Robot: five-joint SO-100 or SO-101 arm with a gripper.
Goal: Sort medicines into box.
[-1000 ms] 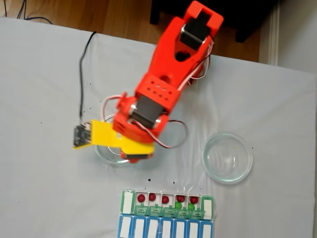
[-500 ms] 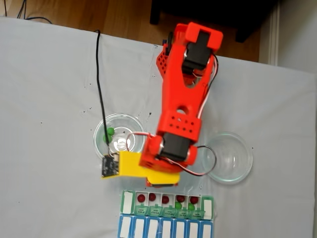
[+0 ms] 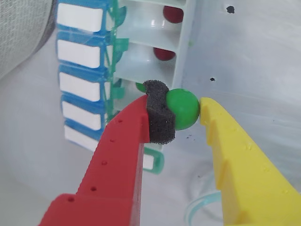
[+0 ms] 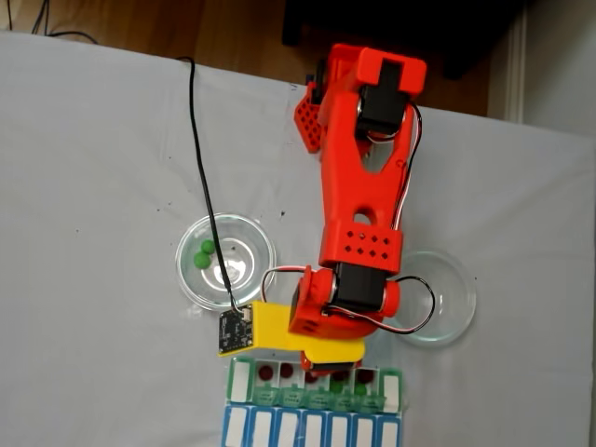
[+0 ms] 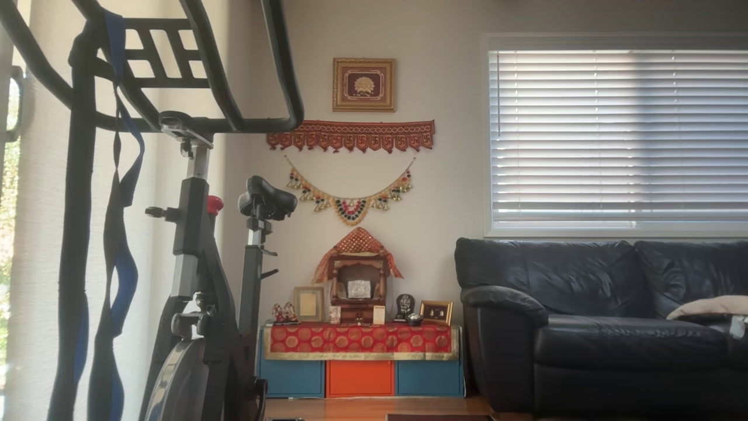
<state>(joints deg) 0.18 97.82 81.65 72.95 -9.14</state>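
Note:
In the wrist view my gripper (image 3: pixel 182 108) is shut on a bright green medicine ball (image 3: pixel 184 111), pinched between the black foam pad on the red finger (image 3: pixel 159 117) and the yellow finger (image 3: pixel 221 141). It hangs just above the box (image 3: pixel 184 52), whose open white compartments hold dark red balls (image 3: pixel 164 52) and a green one (image 3: pixel 140 87). In the fixed view the gripper (image 4: pixel 321 365) is over the box's (image 4: pixel 240 380) open row, hidden by the orange arm. Two green balls (image 4: pixel 201 253) lie in the left glass dish (image 4: pixel 259 244).
An empty clear glass dish (image 4: pixel 447 321) sits right of the arm. A black cable (image 4: pixel 198 149) runs from the wrist camera across the white tablecloth. The box's blue-lidded row (image 4: pixel 298 430) lies at the table's near edge. Another view shows a living room.
The arm has swung from over the left dish, right and toward the near edge, to above the box. The left dish with two green balls is uncovered.

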